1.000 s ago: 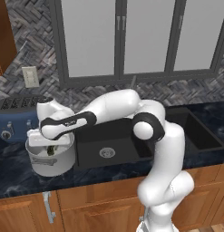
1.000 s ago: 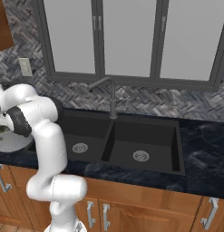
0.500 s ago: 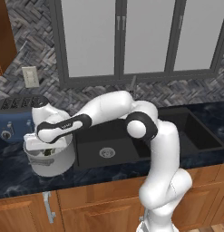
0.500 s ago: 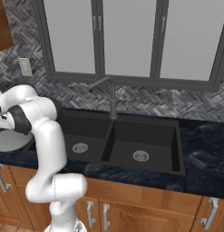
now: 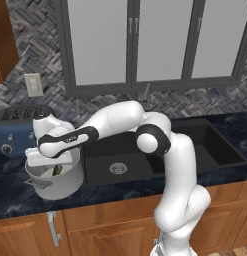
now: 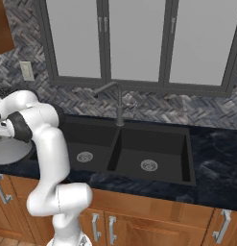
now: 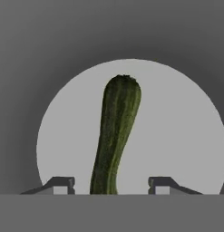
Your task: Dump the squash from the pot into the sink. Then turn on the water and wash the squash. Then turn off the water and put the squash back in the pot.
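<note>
— Green squash (image 7: 114, 136) lies between my pincer (image 7: 111, 185) tips, down inside the pot (image 5: 56, 181). Do you read a grip?

— No. I see both tips apart with clear gaps on either side of the squash, so I call the pincer part open and holding nothing. The squash lies against the pale pot bottom, one end between the tips, the other pointing away from them.

— So why is it sitting there?

— My guess is this is the last step: squash back in the pot, fingers spread to let it go. The sink (image 6: 127, 153) is dry, and no water runs from the faucet (image 6: 118, 103), which fits that.

— Where is the pot?

— On the dark table (image 5: 15, 197), just left of the sink, near the blue toaster (image 5: 15, 131).

— And the arm?

— From the left base view I see it rise from the base, bend at the dark elbow over the sink, then reach left and low, with the hand turned down into the pot mouth.
</note>
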Robot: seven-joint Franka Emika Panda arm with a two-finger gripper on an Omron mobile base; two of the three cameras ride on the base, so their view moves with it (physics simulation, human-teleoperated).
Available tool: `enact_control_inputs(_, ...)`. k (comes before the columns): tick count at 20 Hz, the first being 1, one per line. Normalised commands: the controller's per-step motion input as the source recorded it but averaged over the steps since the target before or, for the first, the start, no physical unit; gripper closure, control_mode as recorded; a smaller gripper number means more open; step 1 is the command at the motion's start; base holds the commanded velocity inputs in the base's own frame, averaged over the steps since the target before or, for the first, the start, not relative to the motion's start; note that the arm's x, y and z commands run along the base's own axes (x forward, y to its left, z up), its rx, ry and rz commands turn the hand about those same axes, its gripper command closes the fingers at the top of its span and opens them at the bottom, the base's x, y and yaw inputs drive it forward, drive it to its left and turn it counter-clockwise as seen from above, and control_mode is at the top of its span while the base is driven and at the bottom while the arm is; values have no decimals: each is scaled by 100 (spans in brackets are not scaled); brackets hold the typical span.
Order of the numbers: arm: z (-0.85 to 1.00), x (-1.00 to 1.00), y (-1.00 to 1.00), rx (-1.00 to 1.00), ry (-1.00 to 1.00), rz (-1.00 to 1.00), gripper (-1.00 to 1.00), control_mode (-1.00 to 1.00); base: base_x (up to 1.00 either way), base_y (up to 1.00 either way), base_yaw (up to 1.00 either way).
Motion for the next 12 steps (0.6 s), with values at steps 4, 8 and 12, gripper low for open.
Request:
enact_control_inputs(4,0,0,-10,0,0,0,-100,-100,0,0,0)
enact_control_inputs(8,13,0,-11,0,0,0,-100,-100,0,0,0)
enact_control_inputs(12,57,-13,-16,0,-2,0,-100,-100,0,0,0)
